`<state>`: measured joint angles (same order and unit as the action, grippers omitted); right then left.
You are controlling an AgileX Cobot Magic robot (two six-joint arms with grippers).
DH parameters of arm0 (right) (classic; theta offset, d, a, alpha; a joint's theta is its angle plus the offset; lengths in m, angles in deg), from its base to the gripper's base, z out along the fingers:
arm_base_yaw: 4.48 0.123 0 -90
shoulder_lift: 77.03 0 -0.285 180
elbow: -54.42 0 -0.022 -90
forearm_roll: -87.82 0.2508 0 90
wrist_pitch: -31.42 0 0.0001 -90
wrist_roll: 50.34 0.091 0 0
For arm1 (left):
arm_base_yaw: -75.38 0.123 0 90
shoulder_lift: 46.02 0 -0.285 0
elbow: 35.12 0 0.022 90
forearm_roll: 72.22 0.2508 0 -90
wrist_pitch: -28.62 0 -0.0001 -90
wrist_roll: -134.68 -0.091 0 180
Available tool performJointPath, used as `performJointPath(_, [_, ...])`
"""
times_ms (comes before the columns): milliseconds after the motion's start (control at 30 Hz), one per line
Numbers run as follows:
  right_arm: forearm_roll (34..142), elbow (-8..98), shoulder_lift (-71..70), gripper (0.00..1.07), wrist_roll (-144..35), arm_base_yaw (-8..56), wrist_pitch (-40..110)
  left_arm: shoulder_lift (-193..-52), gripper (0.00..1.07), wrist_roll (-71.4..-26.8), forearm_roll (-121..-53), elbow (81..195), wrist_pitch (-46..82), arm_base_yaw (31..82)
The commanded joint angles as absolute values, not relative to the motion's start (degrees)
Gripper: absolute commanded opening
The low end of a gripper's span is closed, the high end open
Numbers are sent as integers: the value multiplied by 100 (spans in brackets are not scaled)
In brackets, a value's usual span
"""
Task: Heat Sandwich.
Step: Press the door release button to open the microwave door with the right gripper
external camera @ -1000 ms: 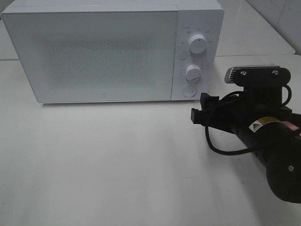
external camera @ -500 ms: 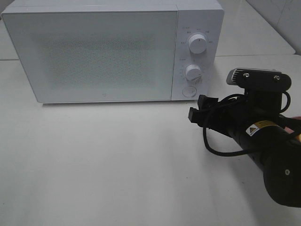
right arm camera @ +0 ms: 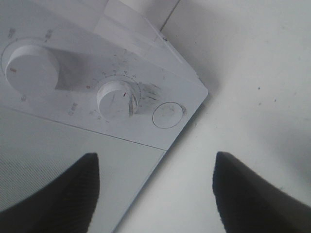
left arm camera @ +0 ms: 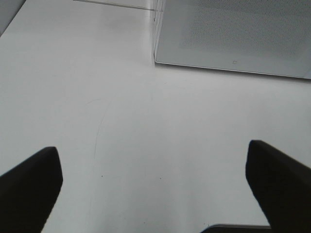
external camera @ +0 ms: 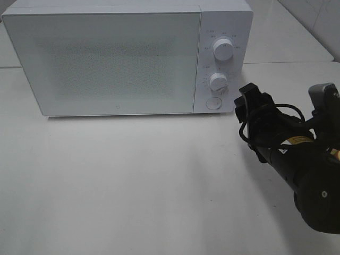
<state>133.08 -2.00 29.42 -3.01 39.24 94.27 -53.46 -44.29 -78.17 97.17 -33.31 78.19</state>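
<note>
Sandwich: not in view in any camera. It may sit behind the microwave's closed, frosted door, but that cannot be told.
Handling: likely light and soft. The bread would squash under a pinch and the layers could slide, so it is better lifted from beneath or by its carrier than by the slices.
Right gripper: at 3 o'clock on the counter, jaws parted and holding nothing. It faces the control panel, with the round button just ahead and the lower dial beside that.
Left gripper: spread wide and empty, low over bare counter, with the microwave's front corner toward 12 o'clock.
Sandwich to gripper: no relation can be given. If it is inside, the door stands between it and both grippers.
</note>
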Motion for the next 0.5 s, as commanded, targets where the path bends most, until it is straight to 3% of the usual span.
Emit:
performJointPath(33, [13291,-206,2942,61,913,3958,9496,-5214,97,-4412,-7863,9705,-3240,7830])
performJointPath(200, [13291,-206,2942,45,1973,3958,9490,-5214,97,-4412,-7863,9705,-3240,7830])
performJointPath(300, [13291,-206,2942,24,2346,3958,9490,-5214,97,-4412,-7863,9705,-3240,7830])
performJointPath(333, [13291,-206,2942,24,2346,3958,9490,-5214,97,-4412,-7863,9705,-3240,7830])
performJointPath(400, [13297,-206,2942,4,2437,3958,9490,-5214,97,-4412,-7863,9705,-3240,7830])
performJointPath(433, [13308,-206,2942,0,2437,3958,9490,-5214,97,-4412,-7863,9705,-3240,7830])
performJointPath(500, [13343,-206,2942,0,2437,3958,9490,-5214,97,-4412,-7863,9705,-3240,7830])
